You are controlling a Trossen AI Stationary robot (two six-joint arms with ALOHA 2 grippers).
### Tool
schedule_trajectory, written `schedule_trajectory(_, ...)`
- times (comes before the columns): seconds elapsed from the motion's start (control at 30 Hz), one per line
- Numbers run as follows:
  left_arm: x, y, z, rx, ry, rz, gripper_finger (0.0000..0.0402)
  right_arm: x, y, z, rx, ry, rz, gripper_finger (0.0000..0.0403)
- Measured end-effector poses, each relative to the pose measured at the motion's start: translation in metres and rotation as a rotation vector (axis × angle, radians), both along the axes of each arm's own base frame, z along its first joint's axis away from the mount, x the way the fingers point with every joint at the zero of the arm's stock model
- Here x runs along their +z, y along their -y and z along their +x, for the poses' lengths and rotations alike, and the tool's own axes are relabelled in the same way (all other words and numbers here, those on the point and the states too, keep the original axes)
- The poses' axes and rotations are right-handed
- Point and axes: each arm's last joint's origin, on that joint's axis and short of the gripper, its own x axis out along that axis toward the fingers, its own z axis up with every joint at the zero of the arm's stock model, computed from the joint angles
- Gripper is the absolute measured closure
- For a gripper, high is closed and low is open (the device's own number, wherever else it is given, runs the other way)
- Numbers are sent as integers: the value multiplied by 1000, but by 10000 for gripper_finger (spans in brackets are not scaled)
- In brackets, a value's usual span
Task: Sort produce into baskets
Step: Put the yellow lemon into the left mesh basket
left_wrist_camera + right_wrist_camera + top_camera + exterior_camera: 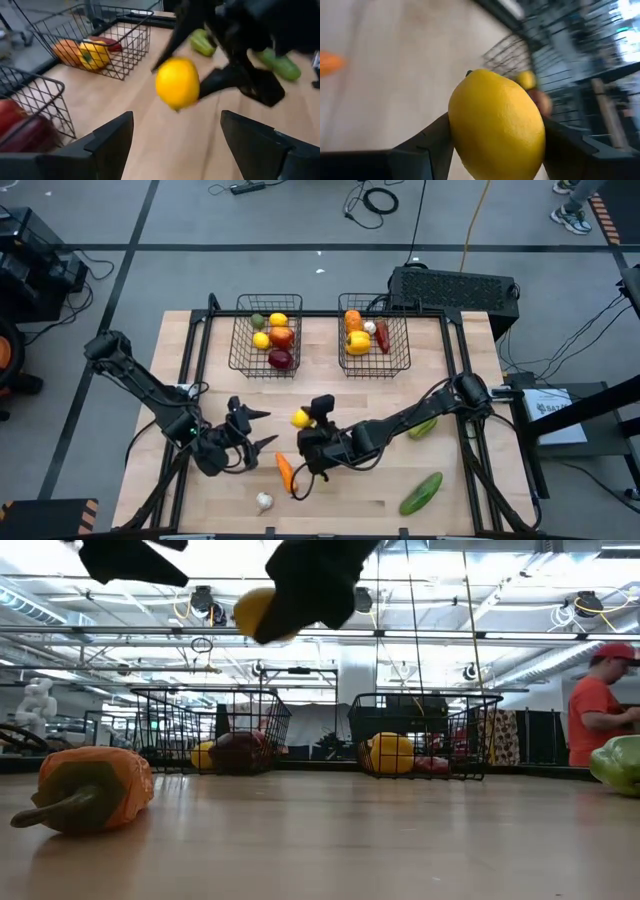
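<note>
Two wire baskets stand at the table's far side: the left basket (pixel 268 332) holds lemons, a lime, a red apple and a dark purple piece, the right basket (pixel 374 335) a yellow pepper, orange pieces and a red chilli. At the table's middle my right gripper (pixel 306 421) is shut on a yellow lemon (pixel 495 127), held above the wood. My left gripper (pixel 258 428) stands open just left of it, its fingers (pixel 115 137) wide apart and pointing at the lemon (pixel 177 82), touching nothing. My right gripper pinches the lemon between its two fingers, one finger (pixel 432 142) on each of two opposite sides (pixel 457 125). The fingers come slanting down from the table's right. The lemon (pixel 258 612) hangs lifted clear of the table.
An orange carrot (pixel 286 472) and a white garlic (pixel 264 502) lie near the front edge, a cucumber (pixel 421 493) at the front right, another green piece (pixel 423 427) under the right arm. A person in a red shirt (pixel 598 710) stands beyond the table.
</note>
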Motion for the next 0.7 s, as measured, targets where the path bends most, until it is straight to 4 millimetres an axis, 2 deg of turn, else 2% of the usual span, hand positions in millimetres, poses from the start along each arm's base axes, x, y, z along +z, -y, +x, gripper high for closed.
schedule_trajectory(0.23, -10, -5, 9, 79, 4, 63, 96, 11, -1, 7, 27, 42, -101, 170)
schedule_trajectory(0.47, -13, -3, 22, 16, 3, 6, 96, 14, -2, 10, 59, 49, -126, 170)
schedule_trajectory(0.7, -11, -11, 35, 58, 49, -51, 96, 14, -2, 10, 68, 39, -138, 170)
